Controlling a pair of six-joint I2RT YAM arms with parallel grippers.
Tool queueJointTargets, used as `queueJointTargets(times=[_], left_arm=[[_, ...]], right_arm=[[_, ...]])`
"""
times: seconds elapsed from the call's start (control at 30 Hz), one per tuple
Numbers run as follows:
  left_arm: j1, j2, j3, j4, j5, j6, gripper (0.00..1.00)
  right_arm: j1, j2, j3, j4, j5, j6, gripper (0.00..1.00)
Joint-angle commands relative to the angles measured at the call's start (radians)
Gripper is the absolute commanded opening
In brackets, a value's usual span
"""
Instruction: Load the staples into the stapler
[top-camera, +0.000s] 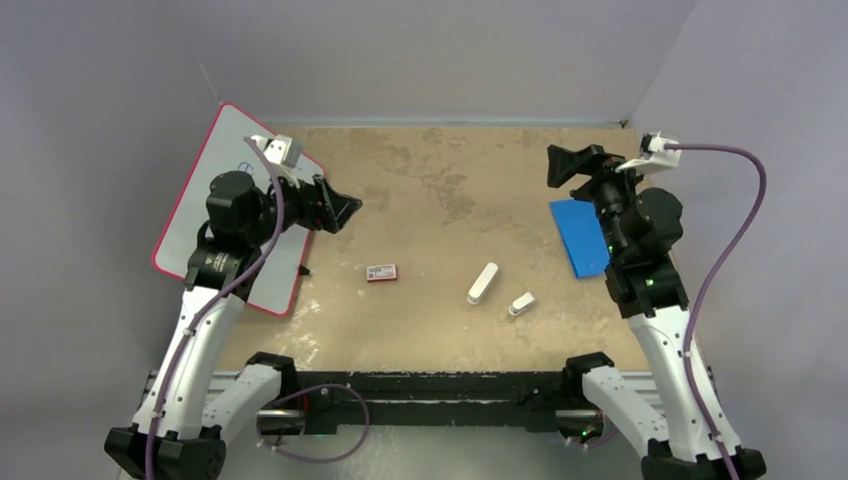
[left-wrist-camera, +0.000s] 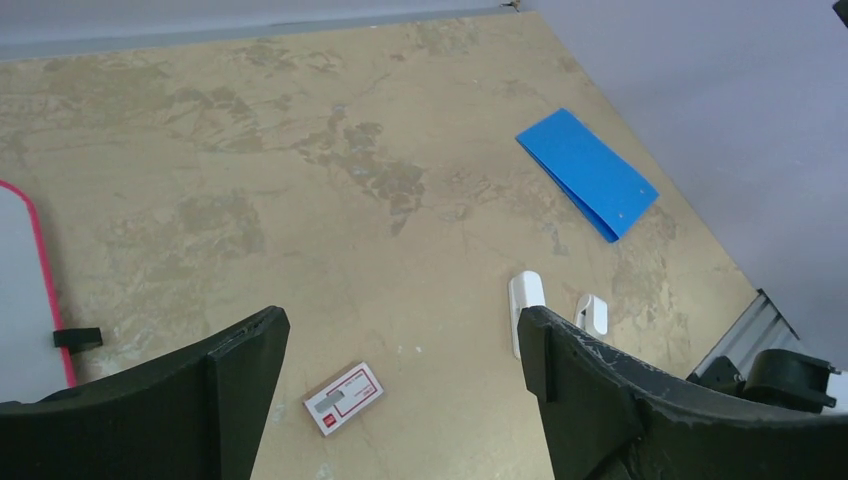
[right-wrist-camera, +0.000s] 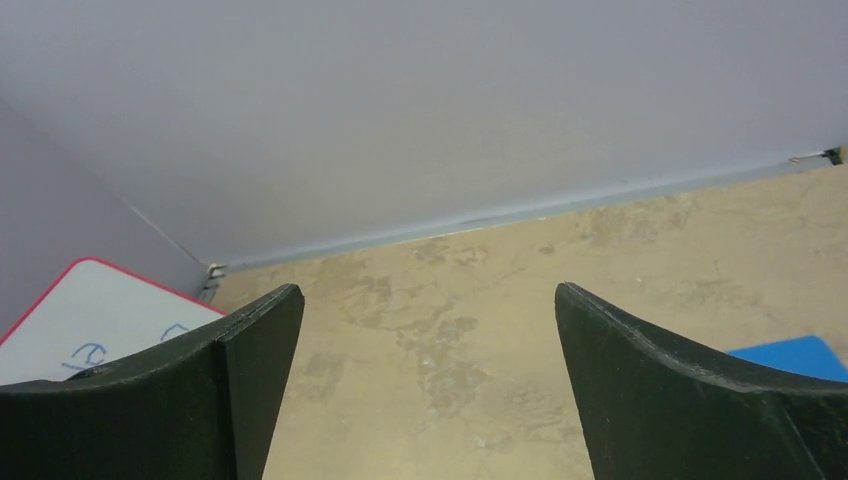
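Observation:
The slim white stapler (top-camera: 482, 283) lies on the tan table right of centre. It also shows in the left wrist view (left-wrist-camera: 525, 293), partly behind my right finger. The grey block of staples lies on a small red-and-white cardboard box (top-camera: 381, 272). The box lies left of the stapler and shows again in the left wrist view (left-wrist-camera: 343, 397). My left gripper (top-camera: 345, 210) is open and empty, raised above the table's left side (left-wrist-camera: 400, 340). My right gripper (top-camera: 560, 165) is open and empty, raised at the far right (right-wrist-camera: 428, 300).
A shorter stubby white piece (top-camera: 521, 303) lies just right of the stapler (left-wrist-camera: 592, 312). A blue folder (top-camera: 580, 235) lies at the right edge under the right arm. A red-rimmed whiteboard (top-camera: 280, 270) lies at the left edge. Grey walls enclose the back and sides.

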Motion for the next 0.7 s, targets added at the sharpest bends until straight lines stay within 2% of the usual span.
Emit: queueJointTargets(times=[0.0,0.27,0.37,0.47,0.53,0.6,0.67], left_arm=[[0.012,-0.048,-0.053,0.135,0.094,-0.058,0.87],[0.015,-0.028,-0.169,0.189,0.208,-0.145,0.88],[0.015,0.037,-0.181,0.168,0.253,-0.170,0.87],[0.015,0.124,-0.185,0.126,0.287,-0.204,0.87],[0.013,0.169,-0.202,0.121,0.328,-0.238,0.87],[0.002,0.211,-0.227,0.120,0.350,-0.269,0.85],[-0.018,0.243,-0.254,0.123,0.344,-0.302,0.84]], right_arm=[[-0.007,0.011,0.000,0.106,-0.081,-0.016,0.99],[0.017,0.141,0.022,0.143,-0.347,-0.085,0.98],[0.101,0.241,0.056,0.122,-0.348,-0.122,0.93],[0.199,0.345,0.091,0.088,-0.273,-0.190,0.90],[0.223,0.393,0.076,0.088,-0.320,-0.279,0.89],[0.235,0.428,0.055,0.068,-0.442,-0.446,0.89],[0.256,0.445,0.012,0.066,-0.478,-0.591,0.89]])
